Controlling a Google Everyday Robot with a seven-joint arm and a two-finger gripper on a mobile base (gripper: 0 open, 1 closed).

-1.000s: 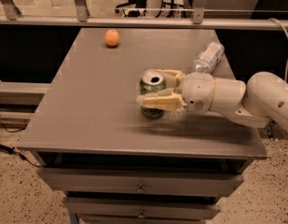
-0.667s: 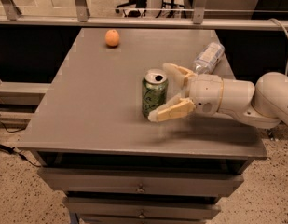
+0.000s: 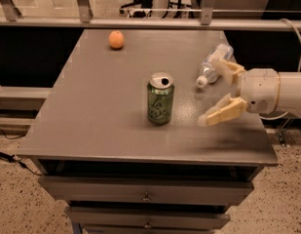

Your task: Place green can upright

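The green can [image 3: 160, 99] stands upright near the middle of the grey table [image 3: 101, 111], its silver top with pull tab facing up. My gripper [image 3: 219, 90] is to the right of the can, clear of it, with its two pale fingers [image 3: 222, 112] spread wide and nothing between them. The white arm reaches in from the right edge.
A clear plastic bottle [image 3: 214, 65] with a white cap lies on its side at the back right, just behind my upper finger. An orange [image 3: 116, 39] sits at the back left. A railing runs behind the table. Drawers sit below the front edge.
My gripper was shut around the can, then opened and let it go. It has since drawn back to the right, leaving the can standing upright by itself.
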